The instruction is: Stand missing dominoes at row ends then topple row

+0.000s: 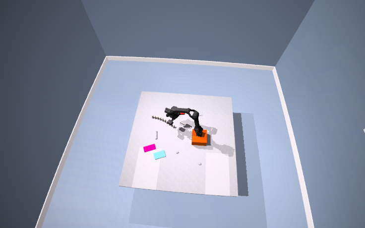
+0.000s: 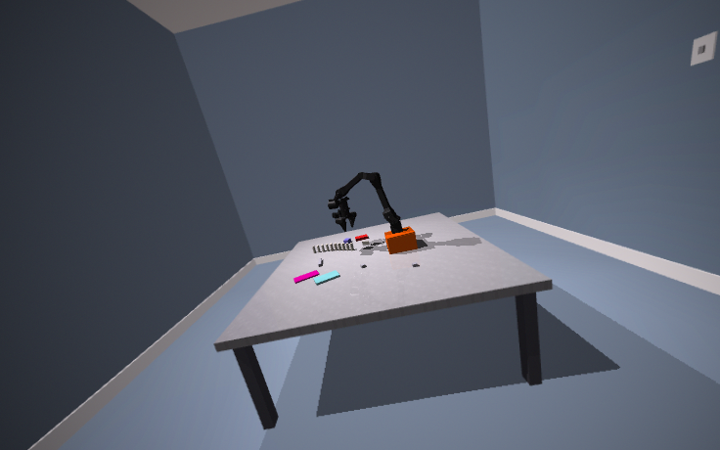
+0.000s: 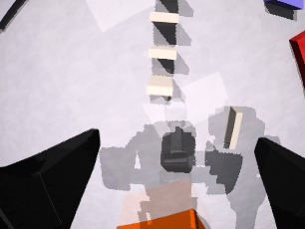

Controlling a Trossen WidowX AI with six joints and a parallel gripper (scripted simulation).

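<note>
The black metal-looking gripper (image 1: 171, 120) (image 2: 348, 228) (image 3: 181, 141) is gaping wide, holding nothing! That loose cream rectangular domino (image 1: 182, 123) (image 2: 365, 242) (image 3: 235, 127) is looking light, stiff, probably tippy, inviting a gentle mid-face pinch.

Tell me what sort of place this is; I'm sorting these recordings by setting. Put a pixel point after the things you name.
Probably a robot test room: a tabletop arm on an orange base block (image 1: 195, 141) (image 2: 401, 242), a row of standing dominoes (image 1: 160, 119) (image 2: 333, 247) (image 3: 159, 86), and bare blue walls.

Free air lies between the spread fingers; just ahead, upright cream dominoes (image 3: 160, 87) (image 2: 333, 247) block low passage.
</note>
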